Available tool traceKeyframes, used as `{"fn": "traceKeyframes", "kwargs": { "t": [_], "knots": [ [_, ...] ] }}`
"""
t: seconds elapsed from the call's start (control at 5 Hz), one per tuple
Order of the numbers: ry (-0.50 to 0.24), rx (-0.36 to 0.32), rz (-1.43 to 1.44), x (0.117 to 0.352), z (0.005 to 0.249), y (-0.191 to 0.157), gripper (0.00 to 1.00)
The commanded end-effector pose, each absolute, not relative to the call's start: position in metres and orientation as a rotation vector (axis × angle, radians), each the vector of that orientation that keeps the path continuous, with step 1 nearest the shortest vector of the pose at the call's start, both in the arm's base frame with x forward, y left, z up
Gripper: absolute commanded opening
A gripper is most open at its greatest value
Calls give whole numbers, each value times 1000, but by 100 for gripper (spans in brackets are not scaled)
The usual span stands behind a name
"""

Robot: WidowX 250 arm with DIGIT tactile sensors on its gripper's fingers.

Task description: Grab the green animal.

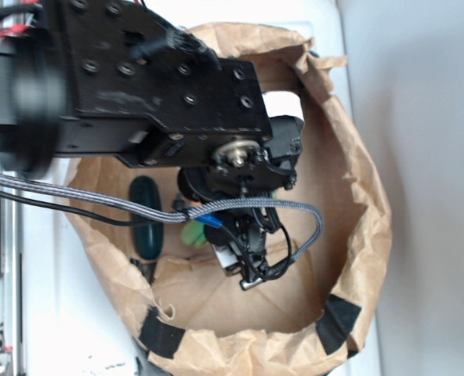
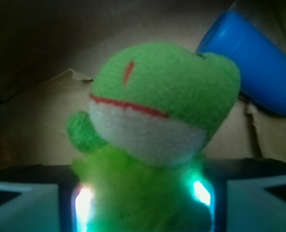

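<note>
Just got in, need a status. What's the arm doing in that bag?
The WidowX arm is reaching down into an open brown paper bag. Its gripper has the green animal between its fingers; the wrist view shows the plush's fuzzy body squeezed between the two pads, so the grasp looks made. A blue bottle sits behind it, and a dark-green capsule lies to the side in the bag.

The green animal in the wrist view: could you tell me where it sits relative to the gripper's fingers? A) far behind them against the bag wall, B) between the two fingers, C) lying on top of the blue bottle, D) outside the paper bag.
B: the green animal fills the wrist view, its fuzzy lower body sitting between the two fingers of the gripper.
</note>
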State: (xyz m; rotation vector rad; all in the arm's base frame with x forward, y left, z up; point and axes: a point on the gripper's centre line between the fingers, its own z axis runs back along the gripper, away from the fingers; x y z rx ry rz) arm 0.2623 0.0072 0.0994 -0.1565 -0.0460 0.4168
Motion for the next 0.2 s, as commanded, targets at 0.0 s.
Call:
{"fn": "traceKeyframes", "kwargs": {
  "t": [0.0],
  "knots": [
    [-123, -126, 372, 269, 130, 4, 0]
  ]
}}
